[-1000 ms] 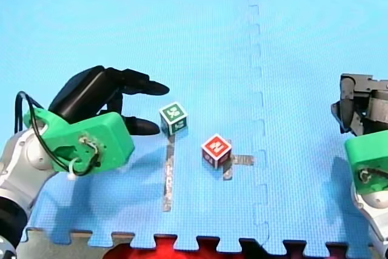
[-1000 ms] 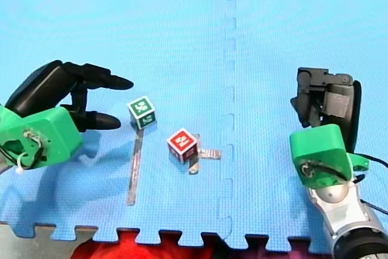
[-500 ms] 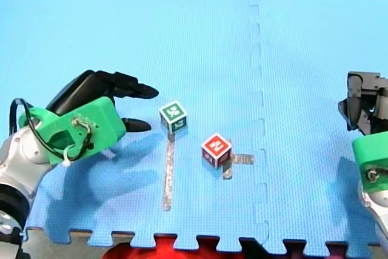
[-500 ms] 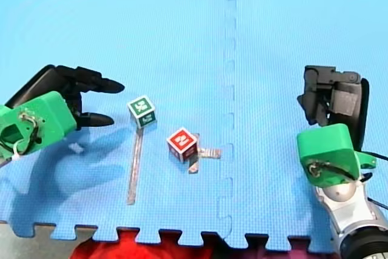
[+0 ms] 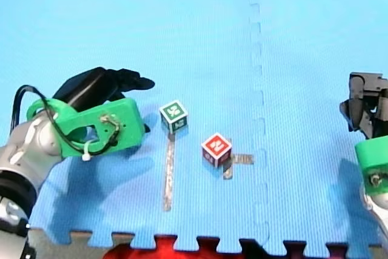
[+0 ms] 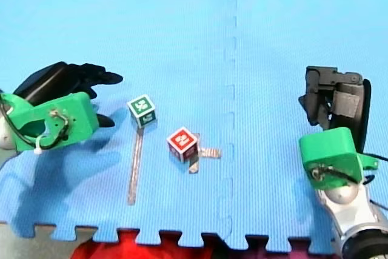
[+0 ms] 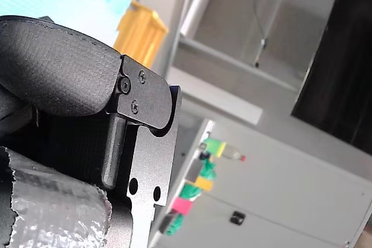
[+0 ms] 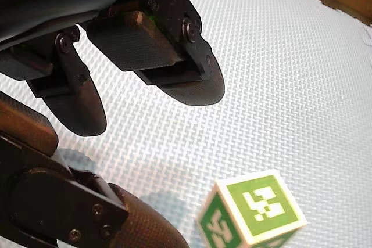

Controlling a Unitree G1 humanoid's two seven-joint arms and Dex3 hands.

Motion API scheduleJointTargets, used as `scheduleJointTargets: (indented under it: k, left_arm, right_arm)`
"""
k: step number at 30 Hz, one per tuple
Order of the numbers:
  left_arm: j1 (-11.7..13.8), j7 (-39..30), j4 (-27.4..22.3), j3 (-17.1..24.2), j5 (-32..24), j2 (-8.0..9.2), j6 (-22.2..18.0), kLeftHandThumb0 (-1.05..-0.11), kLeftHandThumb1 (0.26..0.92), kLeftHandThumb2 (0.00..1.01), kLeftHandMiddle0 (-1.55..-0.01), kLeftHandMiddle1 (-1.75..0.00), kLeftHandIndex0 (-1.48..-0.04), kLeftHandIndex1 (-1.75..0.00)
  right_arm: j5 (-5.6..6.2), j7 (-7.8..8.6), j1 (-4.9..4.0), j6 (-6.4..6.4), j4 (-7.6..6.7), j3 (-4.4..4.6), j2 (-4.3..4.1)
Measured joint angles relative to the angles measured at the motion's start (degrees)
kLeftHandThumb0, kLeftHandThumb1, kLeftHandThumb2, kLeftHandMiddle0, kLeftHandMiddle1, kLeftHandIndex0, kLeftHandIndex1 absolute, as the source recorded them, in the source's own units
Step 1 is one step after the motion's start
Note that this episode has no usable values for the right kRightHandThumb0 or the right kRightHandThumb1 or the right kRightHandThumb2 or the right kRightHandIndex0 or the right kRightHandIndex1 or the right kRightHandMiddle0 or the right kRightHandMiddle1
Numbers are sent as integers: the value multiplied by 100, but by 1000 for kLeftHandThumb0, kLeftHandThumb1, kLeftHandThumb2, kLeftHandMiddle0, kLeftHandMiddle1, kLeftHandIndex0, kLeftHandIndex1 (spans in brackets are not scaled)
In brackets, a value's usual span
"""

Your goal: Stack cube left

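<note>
1. Left hand (image 5: 100, 86): low over the mat at the robot's left, holding nothing, not curled, and pointed at the green cube. I judged this to be the reach before a grasp, with the cube not yet enclosed.
2. Fingertips (image 8: 197, 85), second wrist view: above bare mat, with the green cube just beside them and apart. No contact was visible.
3. Green cube (image 5: 173, 117): upright on the mat and untouched, at the far end of a grey tape strip (image 5: 168, 174). I took the strip for a placement marker. As the cube nearest the left hand, it was my likely pick.
4. Red cube (image 5: 216, 149): on the mat near the green one, towards the robot's right and a little nearer the robot. The two were apart. A short piece of tape (image 5: 242, 159) lay at its base. With nothing on top of it, I judged it the likely base of the stack.
5. Blue foam mat (image 5: 200, 40): made of interlocking tiles and bearing both cubes. The stack had not begun.
6. Right hand (image 6: 330, 98): at the robot's right, well apart from both cubes and touching neither. Whether it was curled I could not tell. I judged it parked clear of the left arm's work.
</note>
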Motion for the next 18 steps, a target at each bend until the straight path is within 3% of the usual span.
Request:
scheduleJointTargets:
  k: [8,10,14,18]
  left_arm:
    - [-10,202,-143,-188,113,-112,125,-770,681,1,-677,-823,-638,-1]
    - [-12,212,-196,-238,156,-149,183,-783,684,1,-713,-765,-646,-4]
    - [-6,268,-400,-406,295,-402,436,-771,676,0,-738,-727,-650,-5]
    - [16,310,-666,-608,499,-512,668,-786,673,0,-846,-776,-649,-4]
  right_arm:
    - [-11,-8,-4,-73,74,5,0]
    - [-10,-7,-4,-87,88,5,-1]
    - [-12,-8,-5,-104,97,7,7]
    - [-15,-21,-5,-104,96,6,9]
